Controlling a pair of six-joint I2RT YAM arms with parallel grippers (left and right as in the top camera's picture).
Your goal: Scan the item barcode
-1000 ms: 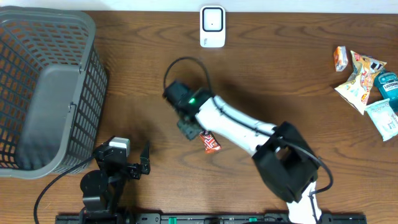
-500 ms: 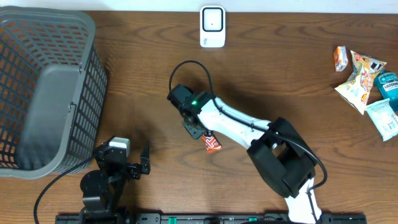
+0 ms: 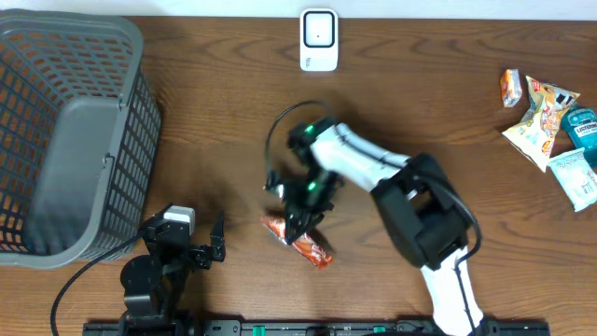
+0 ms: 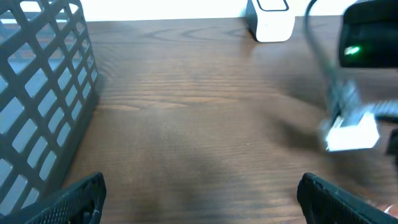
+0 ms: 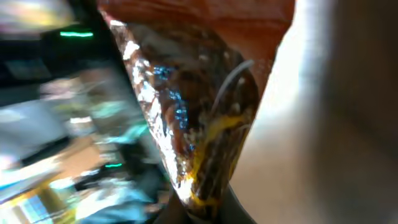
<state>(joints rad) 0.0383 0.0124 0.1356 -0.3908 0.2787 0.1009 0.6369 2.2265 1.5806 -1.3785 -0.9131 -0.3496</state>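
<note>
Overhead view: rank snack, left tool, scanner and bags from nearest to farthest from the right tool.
1. Snack, held in the right tool.
2. Left tool, bottom left.
3. Scanner, top centre.
4. Bags, far right.

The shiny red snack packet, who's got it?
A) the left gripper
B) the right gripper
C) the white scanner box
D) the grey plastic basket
B: the right gripper is shut on the shiny red snack packet, and the left gripper is open with nothing between its fingers.
</note>
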